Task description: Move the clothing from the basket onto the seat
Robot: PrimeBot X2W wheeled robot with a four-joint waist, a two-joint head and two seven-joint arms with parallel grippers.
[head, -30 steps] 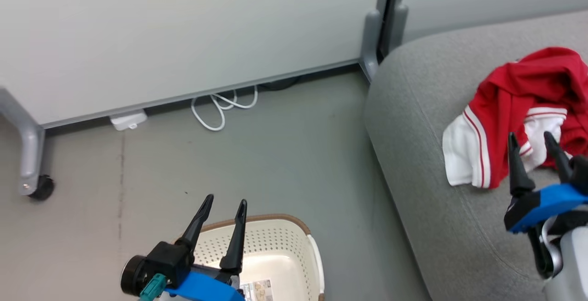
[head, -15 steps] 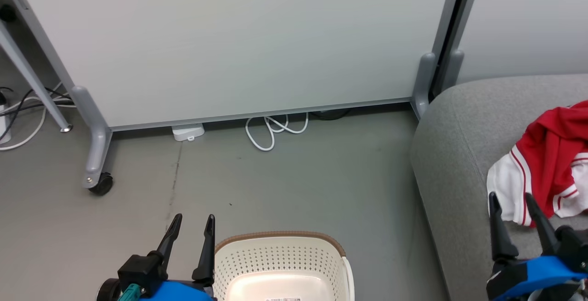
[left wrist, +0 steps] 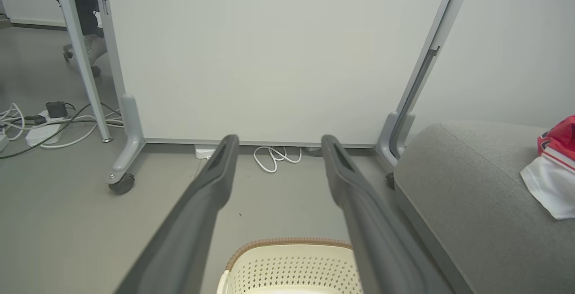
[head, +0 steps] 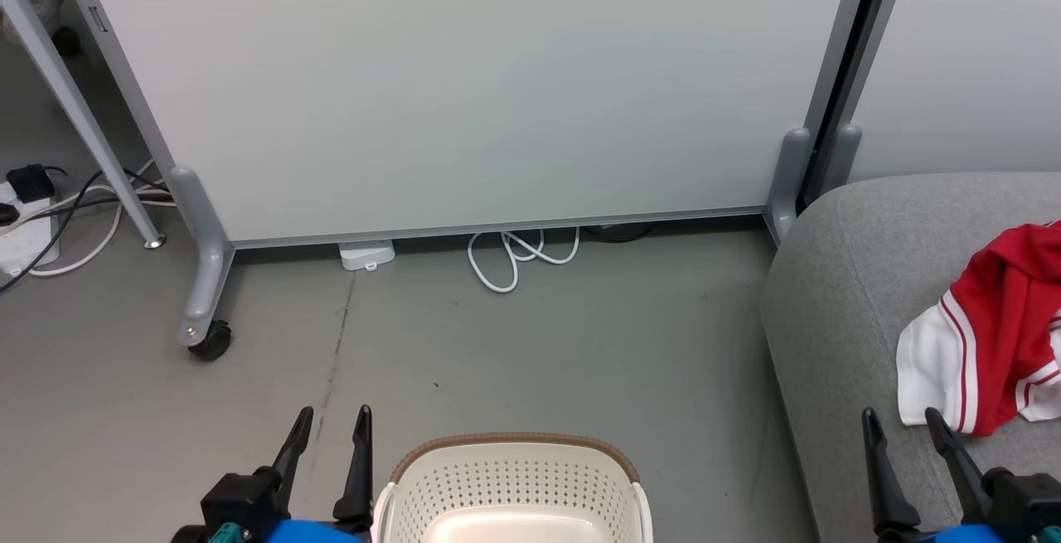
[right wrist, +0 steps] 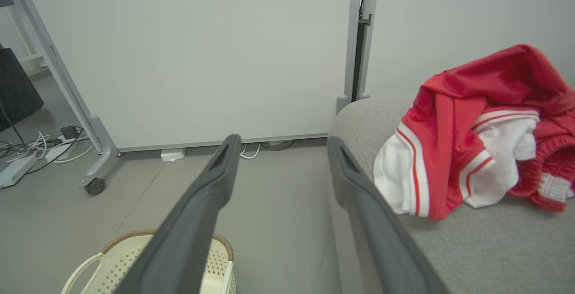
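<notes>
Red clothing (head: 999,319) heaped on grey seat (head: 837,319); basket (head: 514,440) on floor (head: 580,344), visible part bare. Spread and empty: left tool (head: 335,412), right tool (head: 900,415). Risk: garment in unseen basket part gets missed

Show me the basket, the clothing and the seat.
basket (head: 514,438): head view, far brown rim.
clothing (right wrist: 447,150): right wrist view, red cloth of the jersey.
seat (left wrist: 471,184): left wrist view, bare grey top.

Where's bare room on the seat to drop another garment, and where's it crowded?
The seat is bare along its rounded end nearest the basket and in the strip in front of the clothing. The clothing heap crowds the side away from the basket.
</notes>
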